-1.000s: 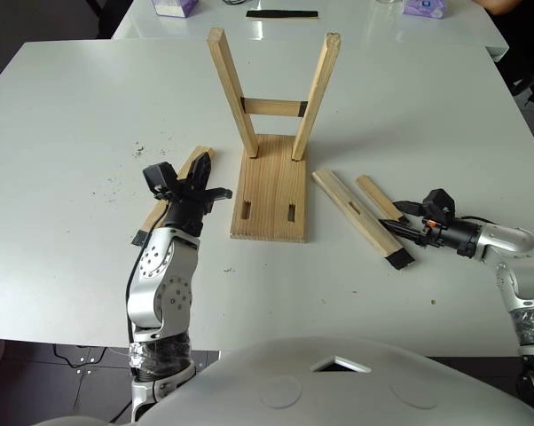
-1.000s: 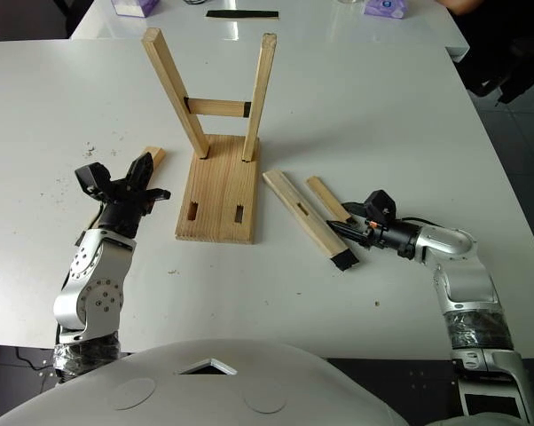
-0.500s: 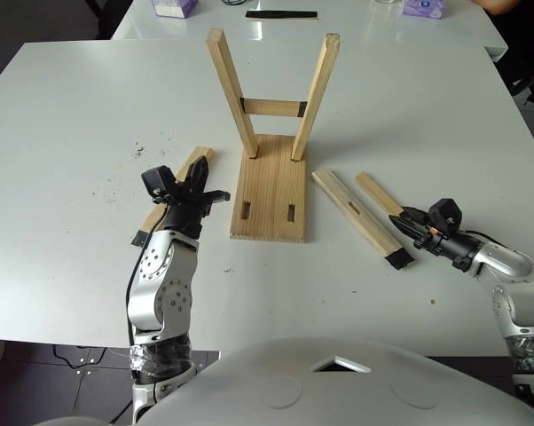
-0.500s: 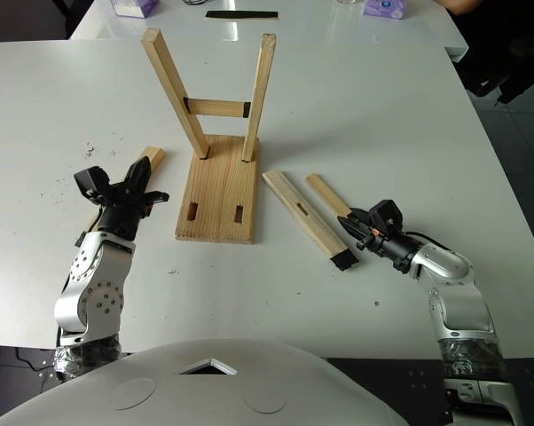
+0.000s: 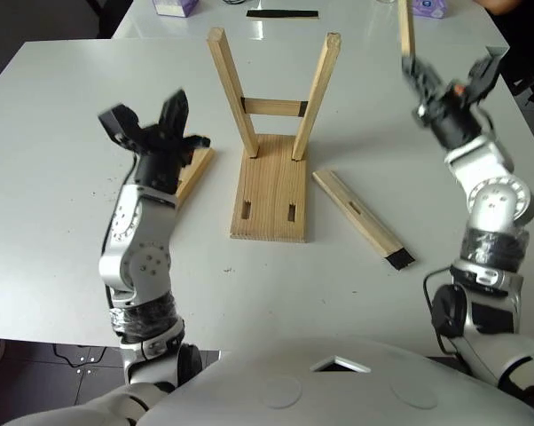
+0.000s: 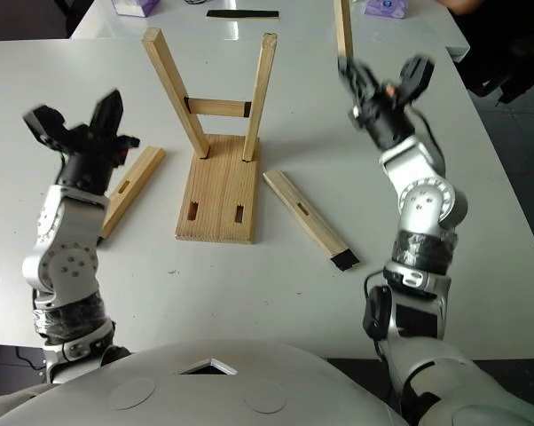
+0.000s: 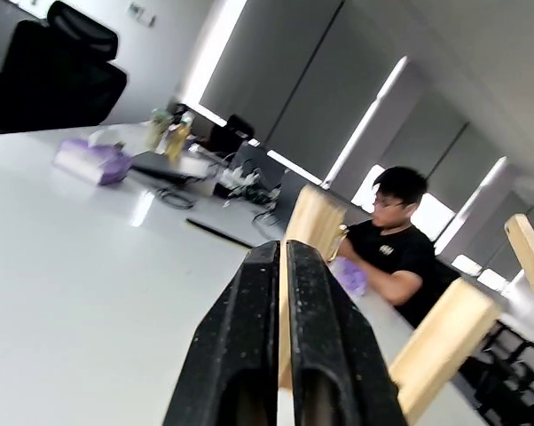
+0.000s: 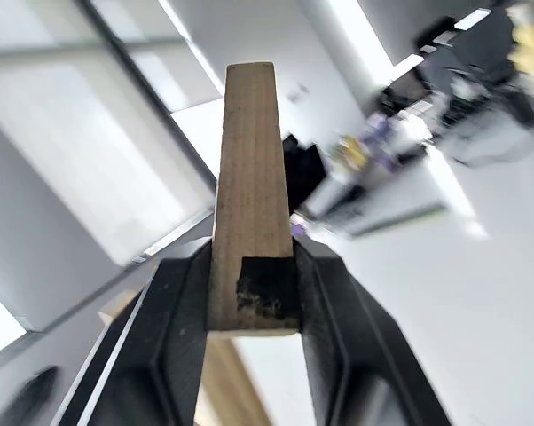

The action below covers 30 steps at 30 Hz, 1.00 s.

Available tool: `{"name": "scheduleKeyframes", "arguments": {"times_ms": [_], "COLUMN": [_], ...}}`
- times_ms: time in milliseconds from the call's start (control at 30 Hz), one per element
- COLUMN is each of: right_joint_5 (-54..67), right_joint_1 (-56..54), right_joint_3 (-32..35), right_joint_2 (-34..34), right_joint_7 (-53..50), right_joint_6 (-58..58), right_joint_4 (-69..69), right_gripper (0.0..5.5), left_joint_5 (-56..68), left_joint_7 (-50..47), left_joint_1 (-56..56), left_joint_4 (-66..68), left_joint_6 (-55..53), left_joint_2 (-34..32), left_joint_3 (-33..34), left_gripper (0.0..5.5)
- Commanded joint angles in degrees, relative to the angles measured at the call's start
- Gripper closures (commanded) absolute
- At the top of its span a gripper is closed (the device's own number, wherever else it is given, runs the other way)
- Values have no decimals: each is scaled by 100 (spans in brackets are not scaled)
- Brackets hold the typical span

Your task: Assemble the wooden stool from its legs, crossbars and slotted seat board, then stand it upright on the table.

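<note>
The slotted seat board [image 5: 269, 191] lies flat mid-table. Two legs [image 5: 231, 89] stand in its far slots, joined by a crossbar [image 5: 271, 107]. A loose leg [image 5: 360, 218] with a black end lies just right of the board. Another loose leg [image 5: 192, 172] lies to its left, partly behind my left arm. My left gripper [image 7: 280, 253] is raised above that leg, shut with nothing in it. My right gripper [image 8: 254, 266] is held high over the back right of the table, shut on a short crossbar [image 5: 406, 31] that points upward.
The white table [image 5: 63, 222] has dark specks near its left side. On a second table behind it lie a black strip [image 5: 282, 14] and purple boxes [image 5: 174, 7]. A person sits far off in the left wrist view.
Both arms rose from the table. The right gripper lifted the short crossbar off the table beside the loose right leg and swung it up to the back right. The left gripper rose above the left leg.
</note>
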State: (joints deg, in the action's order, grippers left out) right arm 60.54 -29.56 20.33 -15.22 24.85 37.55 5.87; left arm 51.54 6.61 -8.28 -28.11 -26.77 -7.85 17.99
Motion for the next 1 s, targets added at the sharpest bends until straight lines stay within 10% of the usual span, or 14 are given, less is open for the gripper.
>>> {"name": "scheduleKeyframes", "arguments": {"times_ms": [33, 367, 1000], "right_joint_5": [752, 999, 953], "right_joint_1": [119, 745, 786], "right_joint_3": [-792, -957, -1522], "right_joint_2": [-475, -877, -1420], "right_joint_7": [947, 1330, 2303], "right_joint_6": [878, 987, 1394], "right_joint_4": [1434, 1793, 1522], "right_gripper": [419, 419, 419], "left_joint_5": [1820, 4607, 4487], "left_joint_7": [145, 628, 1686], "left_joint_1": [-644, -1277, -1589], "left_joint_4": [-391, 281, 377], "left_joint_6": [-537, -1825, -2161], "left_joint_2": [-608, -2092, -2454], "left_joint_3": [310, 51, -508], "left_gripper": [456, 296, 295]}}
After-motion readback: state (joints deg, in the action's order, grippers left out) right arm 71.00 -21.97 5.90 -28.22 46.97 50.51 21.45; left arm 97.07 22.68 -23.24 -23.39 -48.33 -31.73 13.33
